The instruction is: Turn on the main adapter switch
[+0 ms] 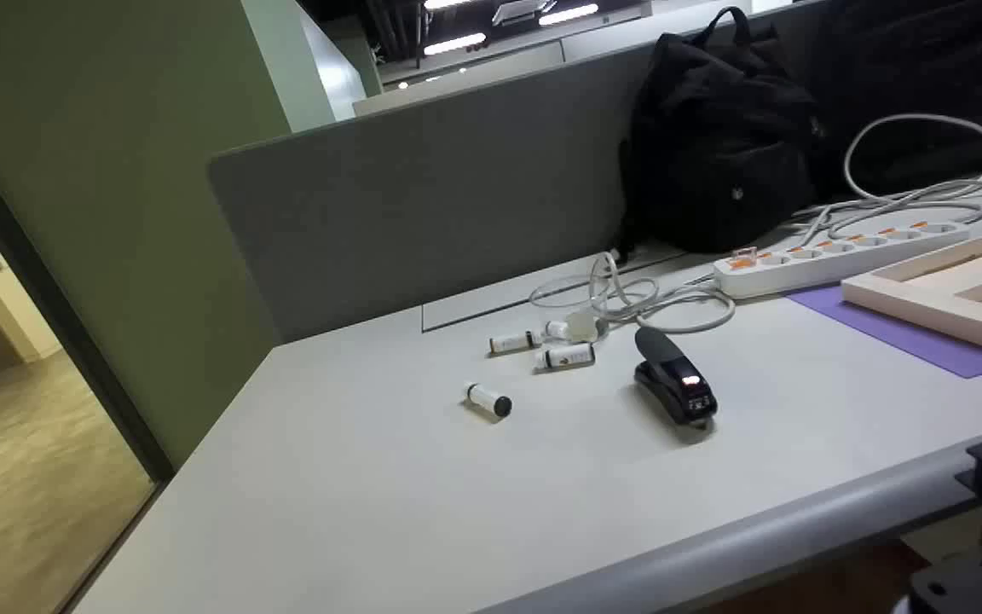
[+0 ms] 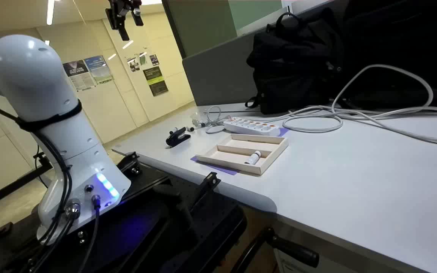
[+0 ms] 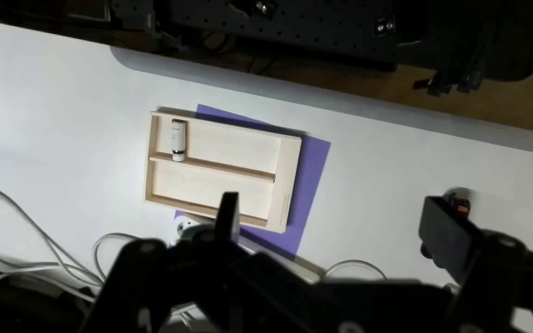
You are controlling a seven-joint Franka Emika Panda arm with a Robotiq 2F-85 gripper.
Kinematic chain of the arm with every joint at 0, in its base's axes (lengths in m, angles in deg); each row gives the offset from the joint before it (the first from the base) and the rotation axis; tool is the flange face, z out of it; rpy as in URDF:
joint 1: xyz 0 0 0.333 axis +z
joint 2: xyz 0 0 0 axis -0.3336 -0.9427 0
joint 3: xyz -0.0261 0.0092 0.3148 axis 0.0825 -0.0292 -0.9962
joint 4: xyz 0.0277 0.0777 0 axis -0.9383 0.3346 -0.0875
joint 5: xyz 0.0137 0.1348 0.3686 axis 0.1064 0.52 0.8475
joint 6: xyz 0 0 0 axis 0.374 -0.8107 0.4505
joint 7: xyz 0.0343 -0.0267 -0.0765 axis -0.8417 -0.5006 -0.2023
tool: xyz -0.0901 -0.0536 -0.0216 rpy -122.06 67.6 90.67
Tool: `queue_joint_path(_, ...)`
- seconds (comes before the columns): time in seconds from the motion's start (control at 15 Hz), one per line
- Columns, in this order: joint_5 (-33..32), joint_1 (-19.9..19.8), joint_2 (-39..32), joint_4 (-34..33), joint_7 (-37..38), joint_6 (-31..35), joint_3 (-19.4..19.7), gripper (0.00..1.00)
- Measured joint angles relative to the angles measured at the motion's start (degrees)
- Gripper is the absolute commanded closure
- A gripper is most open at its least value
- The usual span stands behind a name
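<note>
Tray (image 3: 225, 171) and backpack (image 1: 725, 145) flank the adapter (image 1: 832, 263); the end effector (image 3: 333, 215) hangs spread wide.

In an exterior view my white arm (image 2: 87, 146) stands with its base (image 2: 82, 180) at eight o'clock from the centre and its column leaning toward eleven, up to my rounded shoulder (image 2: 29, 68) near ten. A light strip (image 2: 107, 185) glows bluish on my base, and a black band (image 2: 57, 120) straps cables (image 2: 66, 178) to me. My gripper (image 2: 132, 30) hangs high at eleven o'clock, pointing down toward five. In the wrist view it reaches in from six, dark and blurred; my fingers (image 3: 449, 238) stand wide apart, one toward seven, one toward four.
</note>
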Motion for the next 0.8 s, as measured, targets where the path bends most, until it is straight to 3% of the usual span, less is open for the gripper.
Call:
queue_joint_path(0.67,0.00,0.02,0.09,-0.02,0.00,0.14,0.00,0.00)
queue_joint_path(0.8,0.01,0.02,-0.74,0.47,0.01,4.01,0.17,0.00)
